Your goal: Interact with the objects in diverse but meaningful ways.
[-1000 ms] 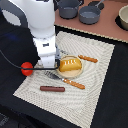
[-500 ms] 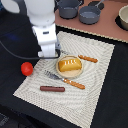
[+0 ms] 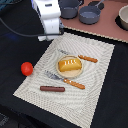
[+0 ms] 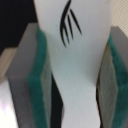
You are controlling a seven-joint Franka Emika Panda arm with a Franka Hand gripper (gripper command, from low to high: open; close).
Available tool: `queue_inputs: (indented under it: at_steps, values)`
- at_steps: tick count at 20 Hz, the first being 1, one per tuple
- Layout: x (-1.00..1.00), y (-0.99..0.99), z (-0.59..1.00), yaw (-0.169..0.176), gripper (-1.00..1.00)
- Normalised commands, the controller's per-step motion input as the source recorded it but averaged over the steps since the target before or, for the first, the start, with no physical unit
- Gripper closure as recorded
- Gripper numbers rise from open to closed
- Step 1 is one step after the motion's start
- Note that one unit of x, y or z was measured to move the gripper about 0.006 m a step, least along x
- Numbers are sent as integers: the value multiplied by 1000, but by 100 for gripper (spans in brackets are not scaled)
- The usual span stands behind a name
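In the wrist view my gripper (image 4: pixel 75 100) is shut on a white piece (image 4: pixel 75 45) with a black mark, held between green pads (image 4: pixel 36 95). In the exterior view the gripper (image 3: pixel 50 34) hangs above the far left corner of the striped mat (image 3: pixel 95 95); its fingers are hidden by the hand. A golden-yellow bread loaf (image 3: pixel 69 64) lies on a round plate (image 3: pixel 70 74) mid-mat. The red tomato (image 3: pixel 27 68) sits off the mat at the exterior view's left. The brown sausage (image 3: pixel 52 89) lies near the mat's front. The blue-grey pot (image 3: pixel 68 8) and frying pan (image 3: pixel 90 15) stand at the back.
A wooden-handled fork (image 3: pixel 66 80) lies in front of the plate and a knife (image 3: pixel 82 57) behind it. The pot and pan rest on a pinkish board (image 3: pixel 100 31), with another round dish (image 3: pixel 123 18) at its right end. A black cable trails from the arm.
The arm has risen and drawn toward the back of the mat, away from the tomato and fork. Nothing on the mat has moved.
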Motion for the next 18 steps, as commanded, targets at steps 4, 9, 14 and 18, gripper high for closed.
queue_inputs:
  at_steps: [4,9,14,18]
  values:
    - [-574,329,-318,0,100]
    - [-594,272,-451,0,100]
    - [-382,215,-462,0,100]
    - [-232,181,-460,0,100]
